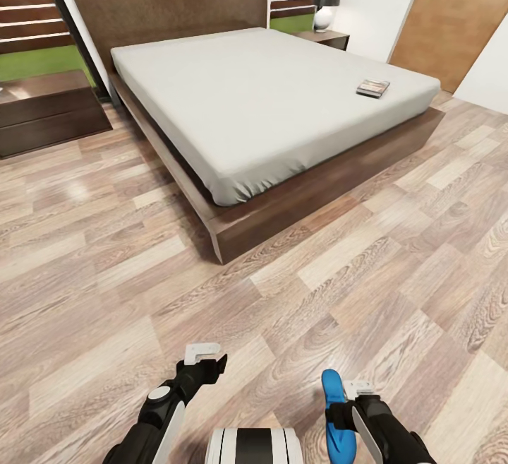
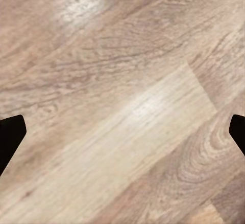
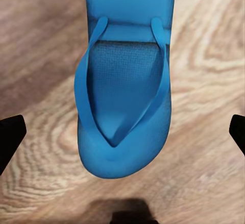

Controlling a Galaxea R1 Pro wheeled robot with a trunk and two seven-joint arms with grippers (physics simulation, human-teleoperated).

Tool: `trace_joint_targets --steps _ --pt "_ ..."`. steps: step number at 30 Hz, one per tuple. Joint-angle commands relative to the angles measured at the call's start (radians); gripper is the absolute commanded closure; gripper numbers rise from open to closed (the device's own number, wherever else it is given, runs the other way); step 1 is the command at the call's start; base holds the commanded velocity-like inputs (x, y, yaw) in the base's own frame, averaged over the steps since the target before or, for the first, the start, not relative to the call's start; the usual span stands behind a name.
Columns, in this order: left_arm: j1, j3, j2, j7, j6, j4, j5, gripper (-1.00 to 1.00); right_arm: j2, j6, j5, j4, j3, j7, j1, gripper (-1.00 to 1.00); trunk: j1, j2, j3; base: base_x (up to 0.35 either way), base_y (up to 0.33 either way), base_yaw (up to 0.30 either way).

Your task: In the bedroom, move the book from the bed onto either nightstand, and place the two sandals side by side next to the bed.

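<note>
Overhead, book (image 1: 372,87) on bed (image 1: 268,97) (right tool (image 1: 347,402) open over sandal (image 3: 125,106))

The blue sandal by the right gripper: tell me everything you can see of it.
The sandal is a bright blue flip-flop with a flat sole and a thin Y-shaped strap meeting at a toe post, with a darker textured patch on the footbed. It looks like foam or rubber. In the head view it lies flat under the right gripper, on the wood-plank floor. The fingers do not clamp it.
</note>
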Motion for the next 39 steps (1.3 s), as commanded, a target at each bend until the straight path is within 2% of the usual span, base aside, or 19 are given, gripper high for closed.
trace_joint_targets --steps 1,8,13,20,29,39 --pt "0.000 0.000 0.000 0.000 0.006 -0.001 0.010 -1.00 0.000 0.005 0.000 -0.002 0.000 -0.002 0.000 -1.00 0.000 0.000 -0.001 0.000 0.000 0.000" --pt "0.000 0.000 0.000 0.000 0.006 -0.001 0.010 -1.00 0.000 -0.011 0.003 0.000 -0.001 -0.002 0.000 -1.00 0.000 0.000 -0.001 0.000 0.000 0.000" --pt "0.001 0.000 0.000 0.000 0.006 -0.001 0.010 -1.00 0.000 -0.052 0.003 0.000 -0.001 -0.002 0.000 -1.00 0.000 0.000 -0.001 0.000 0.000 0.000" --pt "0.001 0.000 0.000 0.000 0.006 -0.001 0.011 -1.00 0.000 -0.192 0.006 0.008 -0.001 -0.002 0.000 -1.00 0.000 0.000 -0.001 0.000 0.000 0.000" --pt "0.001 0.000 0.000 0.000 0.006 -0.001 0.010 -1.00 -0.001 -0.217 0.006 0.036 -0.001 -0.002 0.000 -1.00 0.000 0.000 -0.001 0.000 0.000 0.000" --pt "0.001 0.000 0.000 0.000 0.006 -0.001 0.011 -1.00 -0.001 -0.218 0.006 0.038 -0.001 -0.002 0.000 -1.00 0.004 -0.003 -0.039 0.000 0.000 0.000"
